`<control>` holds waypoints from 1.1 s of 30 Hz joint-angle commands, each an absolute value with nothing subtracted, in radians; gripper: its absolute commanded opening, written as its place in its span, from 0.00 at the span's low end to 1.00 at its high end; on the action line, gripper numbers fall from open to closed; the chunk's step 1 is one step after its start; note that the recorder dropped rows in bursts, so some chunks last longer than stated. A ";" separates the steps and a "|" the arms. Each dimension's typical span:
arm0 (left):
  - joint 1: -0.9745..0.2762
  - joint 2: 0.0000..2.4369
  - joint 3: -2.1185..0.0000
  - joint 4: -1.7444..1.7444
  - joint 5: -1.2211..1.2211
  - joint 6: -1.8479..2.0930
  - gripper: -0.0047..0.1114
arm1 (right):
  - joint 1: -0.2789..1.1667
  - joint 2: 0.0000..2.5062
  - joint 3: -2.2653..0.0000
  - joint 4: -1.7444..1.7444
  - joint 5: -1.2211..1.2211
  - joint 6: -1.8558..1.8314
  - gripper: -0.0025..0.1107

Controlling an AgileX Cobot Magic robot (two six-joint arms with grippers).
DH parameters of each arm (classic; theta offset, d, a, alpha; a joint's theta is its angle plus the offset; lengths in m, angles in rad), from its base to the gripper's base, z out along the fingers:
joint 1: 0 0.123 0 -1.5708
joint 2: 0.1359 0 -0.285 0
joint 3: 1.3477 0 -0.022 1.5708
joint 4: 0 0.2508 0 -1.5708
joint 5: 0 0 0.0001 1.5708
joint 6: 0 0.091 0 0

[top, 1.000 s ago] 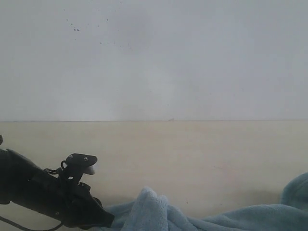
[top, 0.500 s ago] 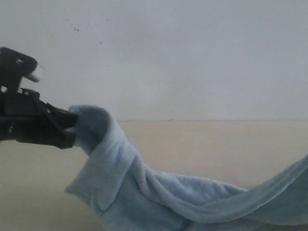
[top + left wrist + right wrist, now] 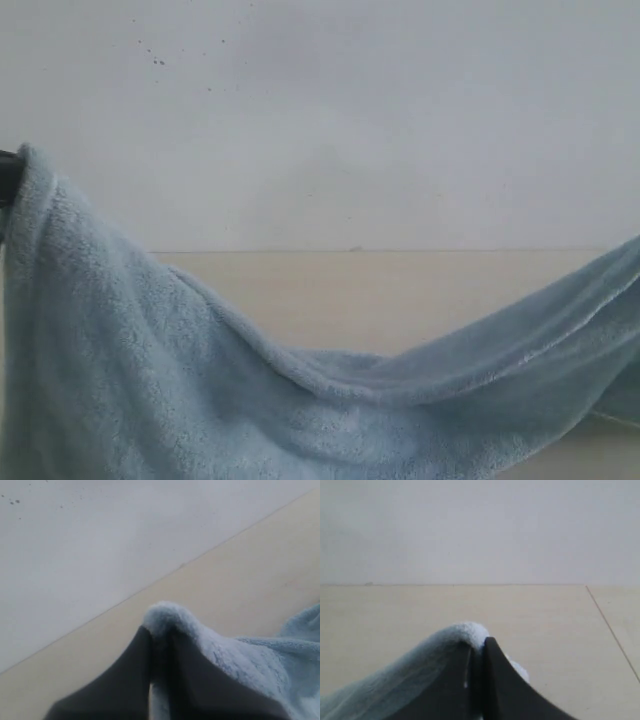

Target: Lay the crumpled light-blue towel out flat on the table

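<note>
L gripper (image 3: 159, 640) & R gripper (image 3: 478, 647) jaws each clamp a towel (image 3: 300, 400) edge. Towel hangs slung btwn them over table (image 3: 400, 290), mid sagging. Lifted prob to pull creases out pre-laydown.

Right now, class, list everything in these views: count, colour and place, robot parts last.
towel: one, light blue, held up at both ends, sagging in the middle
table: one, pale beige, beneath and behind the towel
wall: one, white-grey, behind the table
specks: several, dark, high on the wall
left end effector: one, black, shut on a towel fold
right end effector: one, black, shut on a towel fold
</note>
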State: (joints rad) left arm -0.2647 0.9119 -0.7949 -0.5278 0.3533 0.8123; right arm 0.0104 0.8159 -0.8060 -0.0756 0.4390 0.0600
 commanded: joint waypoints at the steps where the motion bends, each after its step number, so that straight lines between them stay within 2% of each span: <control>1: -0.260 0.806 -0.791 -0.297 0.422 0.618 0.07 | 0.011 0.743 -0.825 -0.216 0.464 0.201 0.03; 11: -0.260 0.552 -0.791 -0.183 0.609 0.479 0.07 | 0.118 0.563 -0.825 -0.585 0.661 0.441 0.03; 21: -0.260 0.338 -0.791 -0.068 0.833 0.362 0.07 | 0.189 0.379 -0.825 -0.654 0.867 0.454 0.03; 27: -0.260 0.286 -0.789 -0.054 0.941 0.353 0.07 | 0.266 0.372 -0.825 -0.643 0.936 0.406 0.03; 33: -0.260 0.290 -0.672 0.000 0.893 0.353 0.07 | 0.347 0.463 -0.825 -0.652 0.969 0.405 0.03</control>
